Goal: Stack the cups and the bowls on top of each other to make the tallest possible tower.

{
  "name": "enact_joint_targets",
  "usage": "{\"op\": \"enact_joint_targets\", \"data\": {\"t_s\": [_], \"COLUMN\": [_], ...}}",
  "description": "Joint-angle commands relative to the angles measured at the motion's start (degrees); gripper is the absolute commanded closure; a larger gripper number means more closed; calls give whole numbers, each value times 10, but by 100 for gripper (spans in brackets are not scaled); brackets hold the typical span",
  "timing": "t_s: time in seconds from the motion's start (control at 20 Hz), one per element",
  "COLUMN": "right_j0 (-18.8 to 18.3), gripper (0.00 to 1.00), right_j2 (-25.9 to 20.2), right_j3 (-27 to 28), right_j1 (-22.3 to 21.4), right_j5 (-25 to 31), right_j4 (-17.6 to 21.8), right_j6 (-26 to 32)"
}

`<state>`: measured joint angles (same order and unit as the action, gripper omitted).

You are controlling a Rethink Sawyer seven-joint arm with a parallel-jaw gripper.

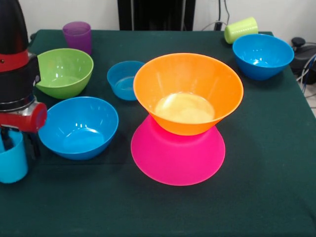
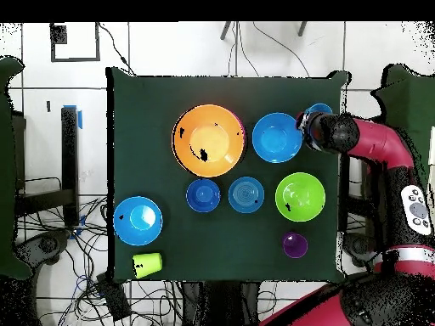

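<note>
Red and black Sawyer arm (image 1: 17, 64) comes down at the picture's left edge in the front view, its gripper (image 1: 11, 140) at the light blue plastic tumbler (image 1: 12, 158), which stands upright on the dark green cloth-covered surface (image 1: 256, 163); fingers look to be at the tumbler's rim, but cannot tell whether they are apart or clamped on it. Just beside the tumbler sits a medium glossy blue plastic bowl (image 1: 79, 127), open side up. Big orange plastic bowl (image 1: 188, 93) sits upright on the big pink plastic bowl (image 1: 177, 155), which is upside down, near the surface's middle. Behind the blue bowl: medium green plastic bowl (image 1: 64, 71) and purple plastic tumbler (image 1: 77, 35), both upright. Small light-blue plastic bowl (image 1: 124, 79) sits between green bowl and orange bowl. Overhead view shows a small dark-blue plastic bowl (image 2: 203, 195) just beside it, hidden in the front view. Second medium blue bowl (image 1: 262, 55) stands at the far right, and the yellow-green plastic tumbler (image 1: 241, 29) lies on its side behind it near the surface's edge.
</note>
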<state>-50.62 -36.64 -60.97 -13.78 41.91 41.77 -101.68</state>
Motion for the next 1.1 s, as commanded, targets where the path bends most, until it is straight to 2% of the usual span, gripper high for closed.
{"op": "enact_joint_targets", "data": {"t_s": [0.05,0.55,0.6,0.8,1.1], "right_j0": [7,4,-2,0,10], "gripper": [0,0,100,100,100], "right_j2": [-27,-30,-38,-34,-18], "right_j3": [-19,-23,-22,-25,-49], "right_j1": [24,25,31,26,-5], "right_j5": [16,14,20,37,27], "right_j4": [13,11,2,-4,0], "right_j6": [207,216,227,226,187]}}
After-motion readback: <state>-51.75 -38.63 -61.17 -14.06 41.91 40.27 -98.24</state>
